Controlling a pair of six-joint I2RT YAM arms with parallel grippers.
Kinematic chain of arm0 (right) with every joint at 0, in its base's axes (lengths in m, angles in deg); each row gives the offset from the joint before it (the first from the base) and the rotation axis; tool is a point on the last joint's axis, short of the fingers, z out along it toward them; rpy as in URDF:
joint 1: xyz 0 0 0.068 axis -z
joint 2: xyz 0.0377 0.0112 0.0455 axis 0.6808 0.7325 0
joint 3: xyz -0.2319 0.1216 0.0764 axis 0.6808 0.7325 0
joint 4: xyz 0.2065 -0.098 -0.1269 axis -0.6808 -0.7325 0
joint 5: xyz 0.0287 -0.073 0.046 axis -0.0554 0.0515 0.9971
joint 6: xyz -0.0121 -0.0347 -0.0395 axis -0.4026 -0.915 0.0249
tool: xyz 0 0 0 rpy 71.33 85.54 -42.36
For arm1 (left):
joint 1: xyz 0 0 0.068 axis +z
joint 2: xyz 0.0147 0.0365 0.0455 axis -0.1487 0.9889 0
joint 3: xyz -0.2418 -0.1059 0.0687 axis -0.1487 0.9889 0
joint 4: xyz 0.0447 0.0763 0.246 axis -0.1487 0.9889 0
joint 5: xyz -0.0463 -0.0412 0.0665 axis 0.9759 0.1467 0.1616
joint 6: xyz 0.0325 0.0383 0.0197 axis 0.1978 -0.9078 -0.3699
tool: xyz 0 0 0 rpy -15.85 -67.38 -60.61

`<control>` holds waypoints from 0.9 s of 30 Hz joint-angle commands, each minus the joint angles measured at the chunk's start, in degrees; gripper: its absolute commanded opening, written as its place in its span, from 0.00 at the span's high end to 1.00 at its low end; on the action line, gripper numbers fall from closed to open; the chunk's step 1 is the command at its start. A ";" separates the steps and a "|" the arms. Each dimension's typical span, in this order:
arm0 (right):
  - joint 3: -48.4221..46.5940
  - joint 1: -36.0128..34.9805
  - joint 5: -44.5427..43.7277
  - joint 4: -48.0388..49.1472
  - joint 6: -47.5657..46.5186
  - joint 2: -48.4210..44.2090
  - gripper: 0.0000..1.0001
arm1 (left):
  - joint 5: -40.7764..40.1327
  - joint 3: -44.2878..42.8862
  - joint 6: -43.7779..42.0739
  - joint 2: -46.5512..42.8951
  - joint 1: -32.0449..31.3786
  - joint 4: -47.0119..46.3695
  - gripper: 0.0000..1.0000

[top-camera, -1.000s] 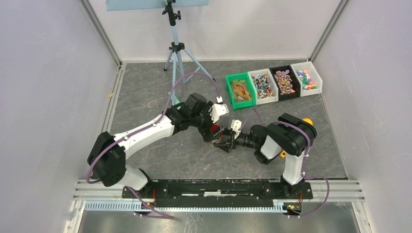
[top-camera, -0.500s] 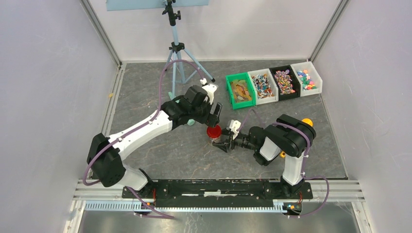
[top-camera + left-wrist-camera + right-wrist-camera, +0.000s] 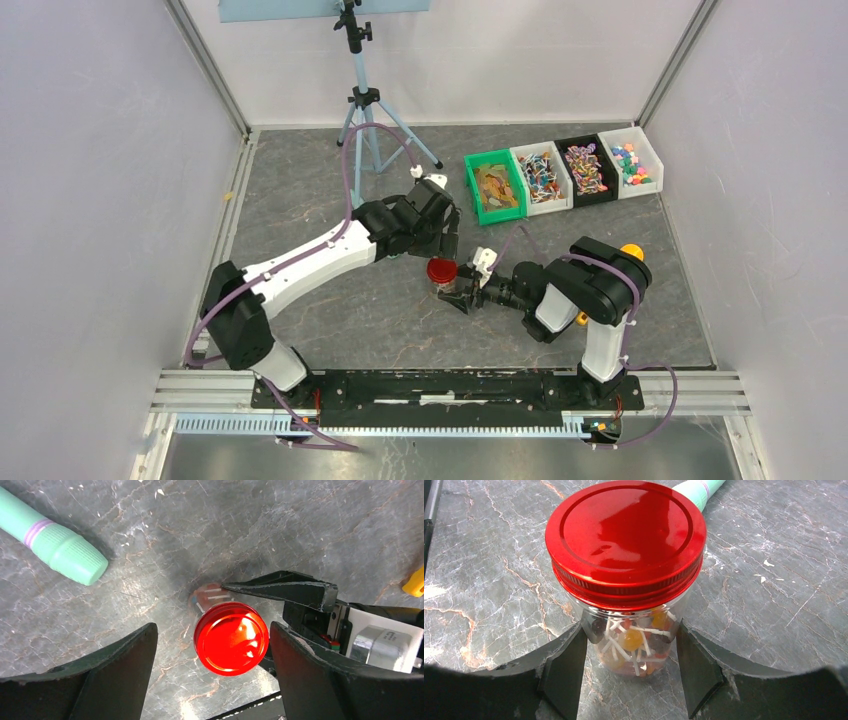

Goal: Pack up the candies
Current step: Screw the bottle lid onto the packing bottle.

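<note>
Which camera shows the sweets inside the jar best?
The right wrist view: the candies show through the clear jar. The left wrist view shows mainly the red lid; the top view, a red dot.

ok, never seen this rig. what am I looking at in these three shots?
Two robot arms bolted to a table edge. The wide shot is a fixed camera above and behind them; the other two are cameras on each wrist, looking past that arm's own fingers. The right end effector is closed on a clear jar with a red screw lid; wrapped candies show inside. The left end effector hangs open above the lid, touching nothing. On the grey table: a mint-green capped tube near the jar, and four small bins of candies at the far side. A tripod stands at the back.
</note>
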 commanded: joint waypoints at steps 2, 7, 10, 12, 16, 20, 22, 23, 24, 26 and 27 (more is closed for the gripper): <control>2.15 -0.01 -2.51 26.47 -1.84 0.87 0.48 | -1.34 -2.95 5.99 3.00 -1.53 1.16 0.12; 2.03 -0.02 -2.51 26.48 -1.84 0.77 0.48 | -1.91 -3.25 6.78 4.86 -2.81 0.92 0.10; 2.08 0.04 -2.51 26.48 -1.83 0.76 0.48 | -2.03 -2.80 7.20 5.32 -2.98 0.84 0.12; 2.14 -0.02 -2.51 26.46 -1.84 0.69 0.48 | -1.93 -2.55 7.35 5.29 -3.15 0.60 0.15; 2.18 -0.02 -2.63 26.46 -1.87 0.67 0.48 | -1.48 -2.07 7.19 5.15 -3.68 0.18 0.23; 2.20 -0.02 -2.63 26.48 -1.84 0.69 0.49 | -0.04 0.22 6.43 4.76 -3.83 -0.83 0.28; 2.24 0.03 -2.84 26.48 -1.84 0.62 0.49 | 0.82 1.44 5.53 4.48 -3.87 -1.67 0.34; 2.26 0.00 -2.86 26.47 -1.84 0.65 0.49 | 1.28 1.82 4.63 4.38 -3.88 -2.33 0.37; 2.32 -0.02 -2.85 26.48 -1.92 0.65 0.49 | 1.83 2.04 3.23 4.40 -3.82 -2.85 0.40; 2.44 0.07 -2.82 26.46 -2.04 0.67 0.49 | 3.68 1.51 -0.82 5.04 -3.83 -3.00 0.41; 2.51 0.07 -2.71 26.44 -2.02 0.68 0.49 | 4.05 0.99 -2.92 5.56 -3.88 -2.45 0.41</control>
